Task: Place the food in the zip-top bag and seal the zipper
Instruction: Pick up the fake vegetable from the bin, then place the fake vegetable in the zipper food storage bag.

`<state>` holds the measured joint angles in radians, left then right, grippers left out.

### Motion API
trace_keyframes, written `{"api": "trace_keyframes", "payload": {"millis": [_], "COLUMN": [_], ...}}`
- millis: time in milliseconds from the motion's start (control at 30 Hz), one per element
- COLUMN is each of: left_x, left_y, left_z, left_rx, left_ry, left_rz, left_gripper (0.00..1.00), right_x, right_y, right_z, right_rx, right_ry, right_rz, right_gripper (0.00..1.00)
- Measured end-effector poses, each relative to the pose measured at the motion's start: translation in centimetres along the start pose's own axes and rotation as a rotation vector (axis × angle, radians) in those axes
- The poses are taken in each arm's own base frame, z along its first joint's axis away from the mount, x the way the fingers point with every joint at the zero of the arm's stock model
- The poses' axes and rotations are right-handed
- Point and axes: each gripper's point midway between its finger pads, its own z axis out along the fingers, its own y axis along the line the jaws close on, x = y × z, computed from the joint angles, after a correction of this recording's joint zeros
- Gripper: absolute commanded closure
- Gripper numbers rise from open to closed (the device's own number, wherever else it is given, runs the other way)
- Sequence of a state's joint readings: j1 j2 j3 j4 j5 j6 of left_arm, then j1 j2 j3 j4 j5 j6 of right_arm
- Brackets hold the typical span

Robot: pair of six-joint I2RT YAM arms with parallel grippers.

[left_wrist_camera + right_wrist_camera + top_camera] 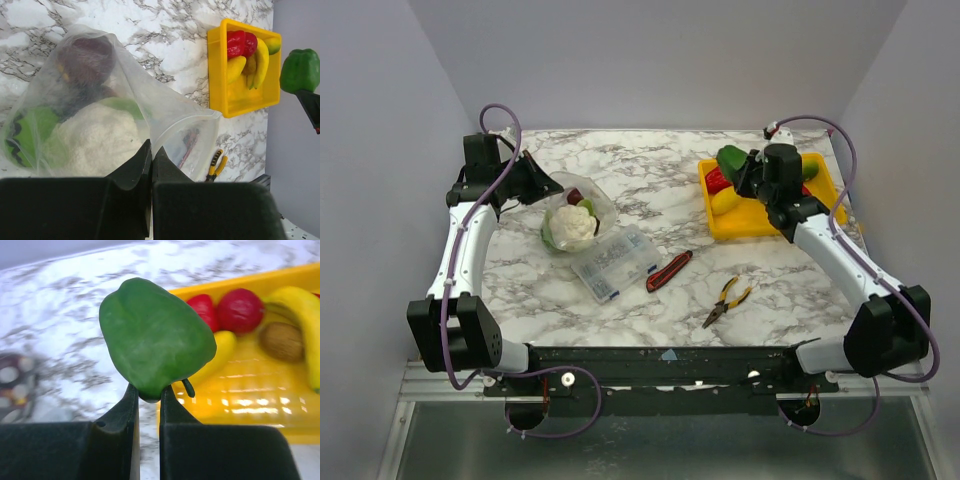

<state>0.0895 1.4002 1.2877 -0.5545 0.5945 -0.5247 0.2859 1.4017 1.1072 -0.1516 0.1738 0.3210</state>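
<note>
The clear zip-top bag (582, 213) lies at the table's left with the white cauliflower (574, 224), a maroon piece (85, 57) and a green piece (27, 135) inside. My left gripper (151, 149) is shut on the bag's rim, holding its mouth (190, 135) up. My right gripper (148, 392) is shut on the green pepper (155, 337), held above the yellow tray's left end; the pepper also shows in the top view (731, 158). Red (240, 310) and yellow (220, 347) pieces, a banana and a brown piece lie in the tray.
The yellow tray (750, 220) stands at the right back. A clear compartment box (615, 262) lies beside the bag. A red-black knife (669, 271) and yellow-handled pliers (726, 301) lie mid-table.
</note>
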Motion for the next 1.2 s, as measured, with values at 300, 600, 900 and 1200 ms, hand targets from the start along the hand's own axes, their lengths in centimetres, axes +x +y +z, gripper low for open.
{"api": "trace_keyframes", "payload": {"millis": [300,600,900,1200], "left_x": [0.0,0.0,0.4,0.7], "left_y": [0.0,0.0,-1.0,-3.6], "left_z": [0.2,0.2,0.3,0.3], "left_rx": [0.007,0.010,0.068,0.169], "left_ry": [0.004,0.002,0.008,0.004], "left_rz": [-0.001,0.002,0.011,0.064], "left_gripper": [1.00,1.00,1.00,1.00], "right_x": [1.8,6.7,8.7,11.2], "right_y": [15.1,28.4,33.2,33.3], "right_z": [-5.8,-11.0,-9.1,-3.5], "right_rx": [-0.555,-0.899,-0.843,-0.573], "right_ry": [0.040,0.165,0.246,0.325], "right_rz": [-0.047,-0.110,-0.072,0.000], "right_gripper": [1.00,1.00,1.00,1.00]}}
